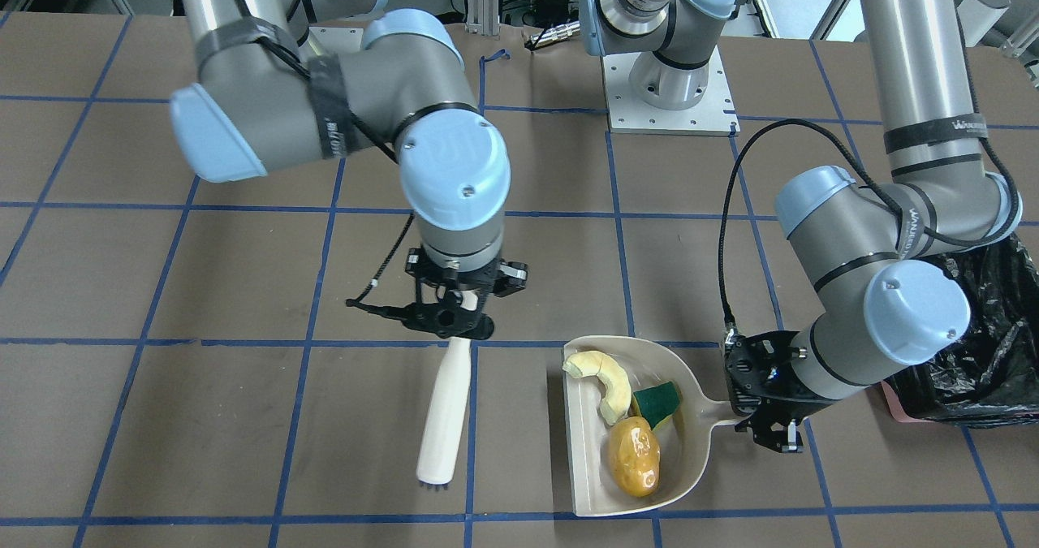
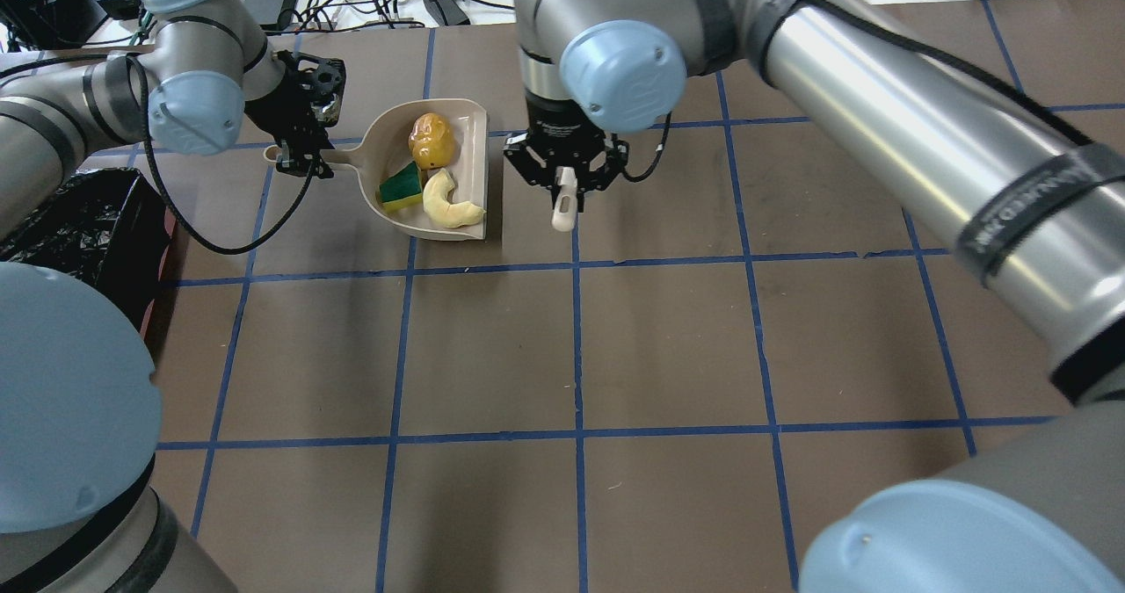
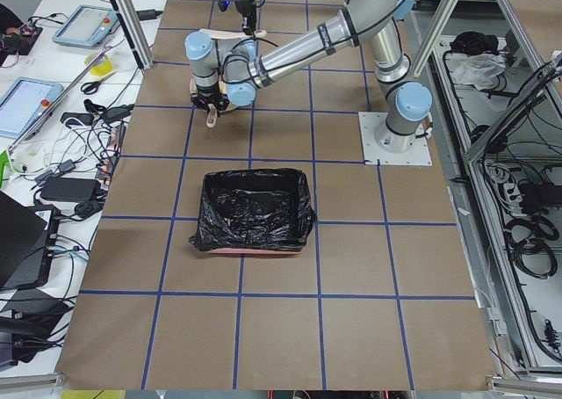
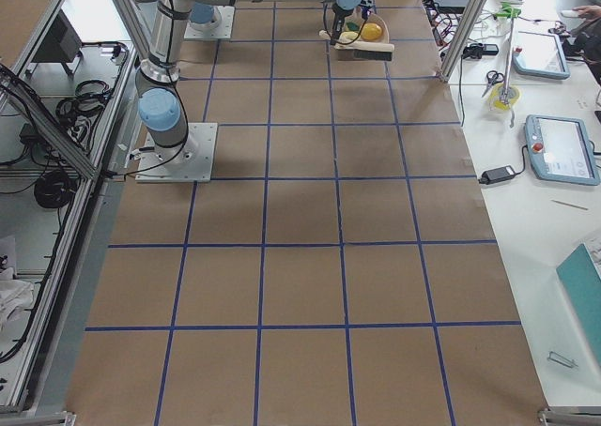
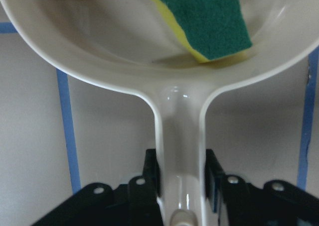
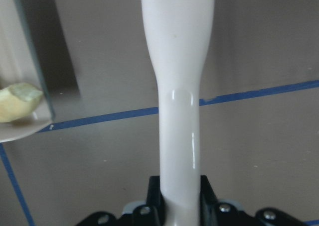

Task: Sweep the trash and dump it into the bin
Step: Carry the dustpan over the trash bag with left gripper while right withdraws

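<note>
All three bits of trash sit in the dustpan point(image 1: 586, 450): the potato point(image 1: 635, 467), the wedge point(image 1: 607, 379) and, between them by the handle's neck, the sponge point(image 1: 659, 406). The pan is held above the desk point(image 1: 243, 418).

The left pincer point(image 1: 759, 426) is clamped narrow on the pan's handle; its wrist view shows a pad pressed to each side of it. The right pincer point(image 1: 451, 317) is closed on the top of the brush point(image 1: 445, 418), which sits just beside the pan's open mouth without touching it, bristles at the end away from the pincer.

What matters now is where the bin point(image 1: 986, 345) lies. It stands on the handle side of the pan, beyond the left pincer toward the robot's left, and in the overhead view somewhat closer to the robot's base. The pan's long axis runs across the desk, with the handle pointing toward the bin's side and the mouth pointing the opposite way, at the brush. The left arm is the nearer one and already has the pan.

The carry would therefore go handle-first, probably with the mouth raised so the round potato cannot roll out. Over the bin the pan will likely need turning before it is tipped
</note>
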Robot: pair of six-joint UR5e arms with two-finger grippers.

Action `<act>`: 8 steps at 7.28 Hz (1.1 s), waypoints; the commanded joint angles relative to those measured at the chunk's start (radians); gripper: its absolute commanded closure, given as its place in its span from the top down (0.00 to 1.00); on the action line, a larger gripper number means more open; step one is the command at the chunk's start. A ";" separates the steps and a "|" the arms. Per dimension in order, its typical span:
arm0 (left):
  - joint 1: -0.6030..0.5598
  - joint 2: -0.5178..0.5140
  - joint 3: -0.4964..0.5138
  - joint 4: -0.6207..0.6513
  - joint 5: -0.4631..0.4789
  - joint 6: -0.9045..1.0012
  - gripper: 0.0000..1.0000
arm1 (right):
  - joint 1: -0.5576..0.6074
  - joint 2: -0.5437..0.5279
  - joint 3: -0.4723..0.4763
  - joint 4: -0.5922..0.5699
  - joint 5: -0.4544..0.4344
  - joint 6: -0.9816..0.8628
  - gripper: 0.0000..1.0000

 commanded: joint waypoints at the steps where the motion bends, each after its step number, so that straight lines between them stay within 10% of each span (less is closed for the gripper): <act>1: 0.060 0.075 0.010 -0.127 -0.070 0.007 0.00 | -0.205 -0.171 0.172 0.000 -0.059 -0.235 0.00; 4: 0.265 0.186 0.039 -0.365 -0.071 0.231 0.00 | -0.412 -0.209 0.287 -0.005 -0.147 -0.441 0.00; 8: 0.658 0.162 0.233 -0.559 0.037 0.509 0.00 | -0.613 -0.160 0.466 -0.324 -0.155 -0.838 0.00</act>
